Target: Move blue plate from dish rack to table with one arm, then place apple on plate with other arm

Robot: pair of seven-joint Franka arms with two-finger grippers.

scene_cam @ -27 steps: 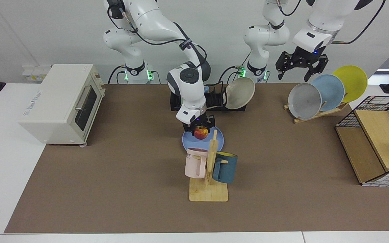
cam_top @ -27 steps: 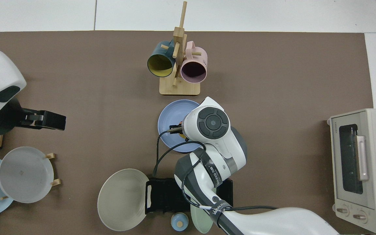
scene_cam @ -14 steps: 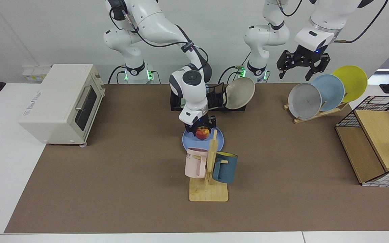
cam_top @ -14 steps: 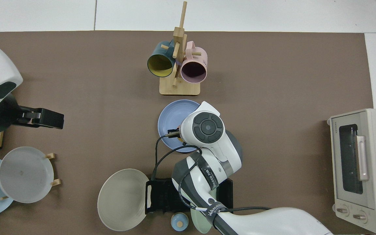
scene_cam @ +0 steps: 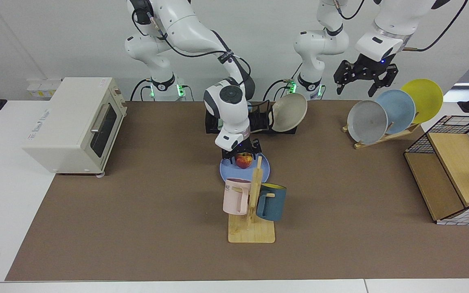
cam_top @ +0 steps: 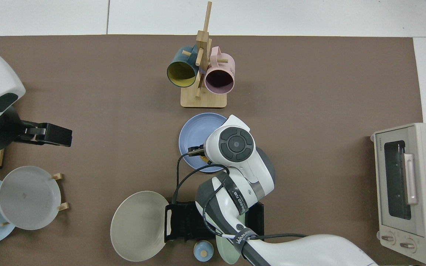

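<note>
The blue plate (scene_cam: 230, 171) (cam_top: 194, 129) lies flat on the table (scene_cam: 136, 211), just behind the wooden mug tree (scene_cam: 255, 191). The apple (scene_cam: 244, 161), red and yellow, rests on that plate. My right gripper (scene_cam: 241, 156) hangs open just over the apple, a finger on either side of its top. From above, the right arm's wrist (cam_top: 235, 143) hides the apple. The black dish rack (scene_cam: 214, 122) (cam_top: 183, 221) stands behind the plate. My left gripper (scene_cam: 364, 78) (cam_top: 65, 136) hovers open and raised, off beside the wooden plate rack (scene_cam: 381, 136).
A beige plate (scene_cam: 289, 112) and a pale green plate (cam_top: 227, 249) stand at the black rack. Grey (scene_cam: 367, 122), sky-blue (scene_cam: 397, 110) and yellow (scene_cam: 424, 99) plates fill the wooden rack. A toaster oven (scene_cam: 75, 122) and a wire-and-wood shelf (scene_cam: 454, 167) flank the table.
The right gripper has let go of the apple, which now rests on the plate. The left arm has hardly moved.
</note>
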